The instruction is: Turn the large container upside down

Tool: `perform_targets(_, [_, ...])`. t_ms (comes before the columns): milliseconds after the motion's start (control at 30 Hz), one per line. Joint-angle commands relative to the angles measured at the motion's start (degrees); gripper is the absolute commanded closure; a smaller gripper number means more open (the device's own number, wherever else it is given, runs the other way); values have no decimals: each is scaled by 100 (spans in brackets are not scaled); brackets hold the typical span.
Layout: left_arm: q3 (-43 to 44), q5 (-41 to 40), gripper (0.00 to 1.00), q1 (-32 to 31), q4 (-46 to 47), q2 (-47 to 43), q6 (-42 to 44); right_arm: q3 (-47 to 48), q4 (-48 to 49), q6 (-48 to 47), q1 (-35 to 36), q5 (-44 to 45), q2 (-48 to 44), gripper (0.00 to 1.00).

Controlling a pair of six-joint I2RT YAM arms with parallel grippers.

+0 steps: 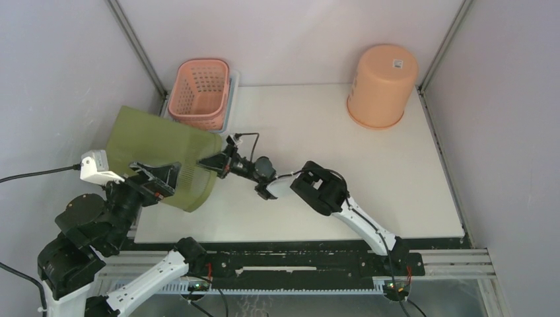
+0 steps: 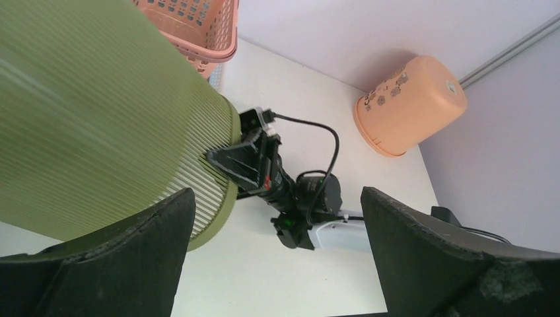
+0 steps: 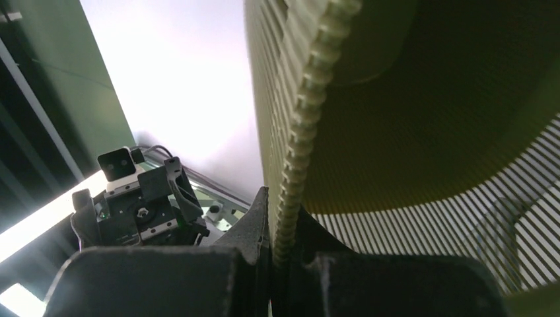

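Note:
The large olive-green ribbed container (image 1: 158, 155) lies tilted on its side at the left of the table, its open mouth facing right and toward the front. My right gripper (image 1: 216, 165) is shut on its rim, one finger inside and one outside, as the right wrist view shows (image 3: 280, 238) with the rim (image 3: 310, 99) pinched between the jaws. My left gripper (image 1: 153, 182) is open and empty beside the container's near wall. In the left wrist view (image 2: 274, 198) its jaws stand wide apart, with the container (image 2: 99, 112) at the upper left.
A peach bucket (image 1: 382, 86) stands upside down at the back right corner, also in the left wrist view (image 2: 409, 102). A pink perforated basket (image 1: 200, 92) sits at the back left, just behind the green container. Walls close in on the table (image 1: 370, 185) on three sides.

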Motion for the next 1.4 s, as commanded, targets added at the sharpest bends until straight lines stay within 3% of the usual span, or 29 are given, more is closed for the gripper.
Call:
perform_targets(0, [-48,-115,0,24,155,-74,129,-1261,572,-527,-112,-45,-746,100])
perform_targets(67, [-143,-123,0,28,221,-85,122,-1766,567,-645,-174,-97,-941,98])
perform_targets(200, [-263,-49,0,28,353,-54,116,-2234,554,-640,-306,-279,-1057,48])
perform_targets(300, [-316,-40,0,28,396,-41,116,-2582,543,-659,-353,-263,-1135,34])
perform_targets(467, [-370,-54,0,27,422,-44,107,-3223,528,-652,-468,-200,-1201,36])
perform_targets(567, [-404,-13,0,28,455,-50,94,-3620,497,-760,-547,-224,-1322,47])
perform_targets(833, [-495,87,0,27,596,-25,59,-4687,63,-1058,-808,-294,-2002,47])
perform_targets(900, [-515,81,0,26,613,-7,71,-4928,-423,-1241,-894,-376,-2301,46])
perform_targets(1033, [-591,16,0,26,633,18,81,-5472,-1744,-1887,-1084,-375,-3162,36])
perform_targets(1100, [-672,-86,0,27,649,27,72,-5662,-2677,-2262,-1217,-355,-3604,17])
perform_targets(1133, [-707,-184,0,28,638,35,67,-5724,-3140,-2465,-1287,-364,-3808,2])
perform_targets(1367, [-1042,-1193,0,28,474,-42,-122,-6471,-5093,-3775,-1720,-19,-5534,0])
